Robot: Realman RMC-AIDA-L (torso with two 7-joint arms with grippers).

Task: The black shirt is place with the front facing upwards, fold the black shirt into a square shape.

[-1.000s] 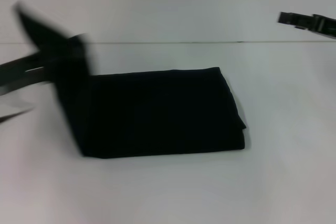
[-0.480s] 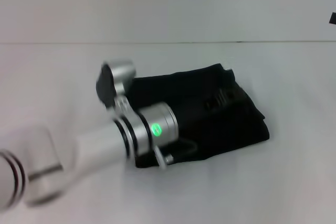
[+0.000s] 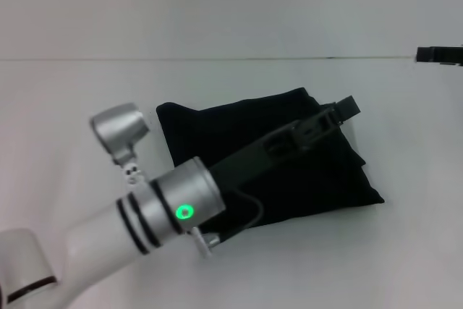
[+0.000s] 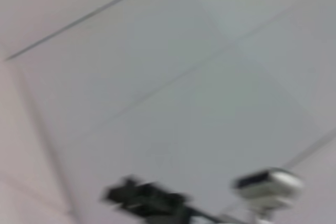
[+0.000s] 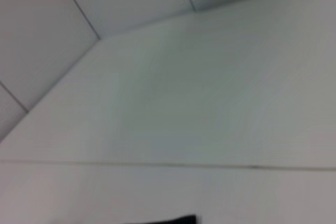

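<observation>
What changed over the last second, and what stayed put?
The left arm swung from the table's left side across the black shirt, carrying the raised left flap over, so the bundle is narrower and skewed. The left gripper now reaches the shirt's far right corner. The right gripper stayed raised at the right edge, away from the shirt. The shirt remains on the white table.

The work surface is plain white and fills the whole background of the head view. A thin dark seam runs horizontally across the upper part of the frame. Above the seam the plain white table top goes on. Lighting is even and diffuse.
</observation>
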